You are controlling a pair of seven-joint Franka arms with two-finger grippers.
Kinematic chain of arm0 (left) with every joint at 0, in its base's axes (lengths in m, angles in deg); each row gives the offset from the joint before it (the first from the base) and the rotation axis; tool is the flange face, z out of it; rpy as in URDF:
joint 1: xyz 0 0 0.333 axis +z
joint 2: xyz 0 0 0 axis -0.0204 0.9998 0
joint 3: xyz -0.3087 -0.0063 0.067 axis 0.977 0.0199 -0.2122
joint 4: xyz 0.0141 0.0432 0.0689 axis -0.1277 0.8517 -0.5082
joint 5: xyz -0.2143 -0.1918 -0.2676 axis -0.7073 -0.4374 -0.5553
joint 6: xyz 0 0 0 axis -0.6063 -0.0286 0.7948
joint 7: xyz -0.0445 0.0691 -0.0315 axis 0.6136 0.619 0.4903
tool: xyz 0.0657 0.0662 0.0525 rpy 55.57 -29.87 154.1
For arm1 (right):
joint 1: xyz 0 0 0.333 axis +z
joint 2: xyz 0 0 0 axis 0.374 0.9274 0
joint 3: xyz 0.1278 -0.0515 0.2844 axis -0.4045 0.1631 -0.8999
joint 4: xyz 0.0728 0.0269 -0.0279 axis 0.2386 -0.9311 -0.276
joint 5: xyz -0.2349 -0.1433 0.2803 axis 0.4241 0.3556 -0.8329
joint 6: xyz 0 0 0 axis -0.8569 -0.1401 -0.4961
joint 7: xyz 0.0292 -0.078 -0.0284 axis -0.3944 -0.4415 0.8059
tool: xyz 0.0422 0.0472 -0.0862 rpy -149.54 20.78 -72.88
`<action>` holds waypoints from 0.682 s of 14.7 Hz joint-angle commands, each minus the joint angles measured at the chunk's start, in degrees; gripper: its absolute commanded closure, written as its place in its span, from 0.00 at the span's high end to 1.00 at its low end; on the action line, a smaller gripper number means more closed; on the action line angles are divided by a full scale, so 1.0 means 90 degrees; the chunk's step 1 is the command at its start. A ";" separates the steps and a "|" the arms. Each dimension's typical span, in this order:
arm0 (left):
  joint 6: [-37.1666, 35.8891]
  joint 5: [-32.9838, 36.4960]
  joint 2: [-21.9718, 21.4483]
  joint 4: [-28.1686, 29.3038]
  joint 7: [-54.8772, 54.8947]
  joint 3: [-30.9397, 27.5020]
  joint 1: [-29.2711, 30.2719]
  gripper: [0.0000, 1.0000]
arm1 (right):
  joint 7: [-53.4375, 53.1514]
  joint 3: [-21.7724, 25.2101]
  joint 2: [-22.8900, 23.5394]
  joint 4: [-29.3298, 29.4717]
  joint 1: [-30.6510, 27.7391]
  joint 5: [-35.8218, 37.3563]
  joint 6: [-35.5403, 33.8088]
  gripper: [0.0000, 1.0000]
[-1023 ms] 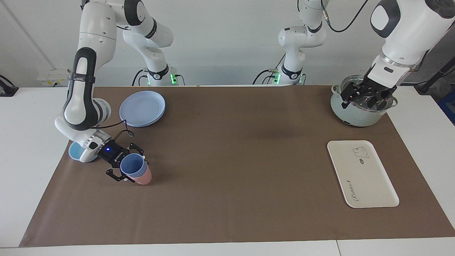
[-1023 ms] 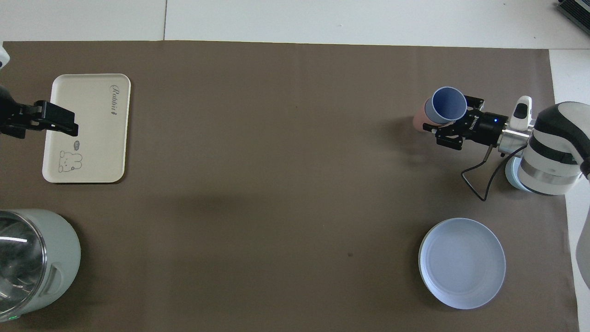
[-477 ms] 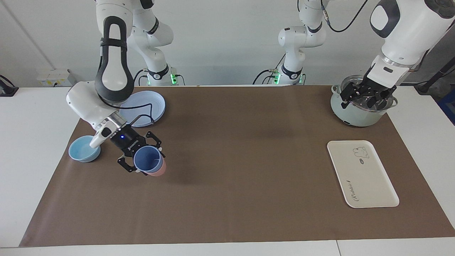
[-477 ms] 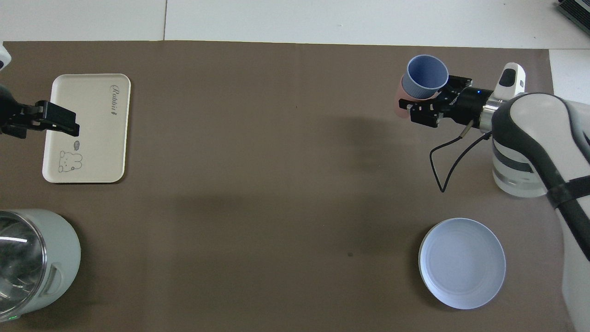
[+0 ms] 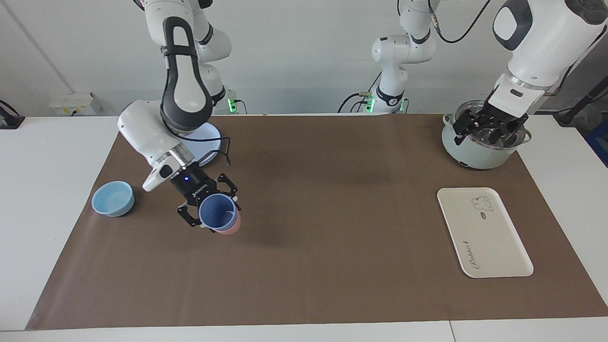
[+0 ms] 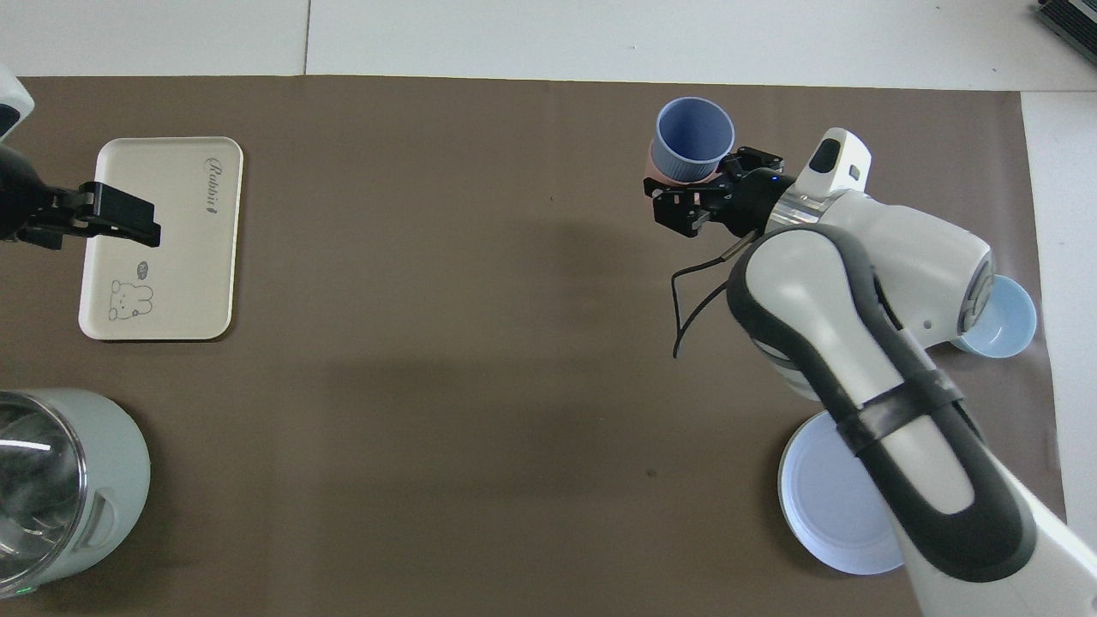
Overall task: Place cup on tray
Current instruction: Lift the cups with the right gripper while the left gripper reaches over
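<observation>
At the right arm's end of the brown mat [image 5: 332, 266], the right gripper [image 5: 209, 209] was clamped on the blue cup [image 5: 217, 212], nested in a pink cup [image 5: 230, 229], lifted above the mat. At the left arm's end lay the tray [image 5: 498, 256]; the left gripper [image 5: 484, 127] hung wide open, empty, near the tray.

Two tumblers, nested: one periwinkle-blue cup [image 5: 218, 212] [image 6: 692, 140] inside one salmon-pink tumbler [image 5: 229, 228] [image 6: 651, 163]. One cream-white tray [image 5: 483, 232] [image 6: 161, 238] toward the left arm's end of the brown mat [image 5: 313, 256] [image 6: 480, 343]. One lidded pale-green pot [image 5: 479, 147] [image 6: 60, 488], nearer to the robots than the tray. One round blue plate [image 5: 209, 142] [image 6: 827, 523] and one light-blue bowl [image 5: 113, 198] [image 6: 1007, 321], both toward the right arm's end. Two arms, two grippers: left gripper [image 5: 484, 130] [image 6: 116, 218], right gripper [image 5: 209, 209] [image 6: 707, 188].
</observation>
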 commanded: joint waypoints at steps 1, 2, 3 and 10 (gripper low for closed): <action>0.0533 -0.0691 0.0035 0.0115 -0.0722 -0.0032 -0.0332 1.00 | -0.1189 0.0077 -0.0031 -0.0055 0.0251 0.1121 0.0064 0.00; 0.0767 -0.0751 0.0277 -0.0001 -0.1189 -0.0042 -0.0585 1.00 | -0.1784 0.0077 -0.0021 -0.0035 0.0358 0.1745 0.0035 0.00; 0.0924 -0.0771 0.0560 -0.0283 -0.1648 -0.0032 -0.0752 1.00 | -0.2409 0.0086 -0.0021 -0.0006 0.0417 0.2418 -0.0033 0.00; 0.2515 -0.1315 0.1949 -0.1467 -0.3635 -0.0013 -0.1652 0.96 | -0.6620 0.0038 -0.0031 0.0414 0.0787 0.6309 -0.1038 0.00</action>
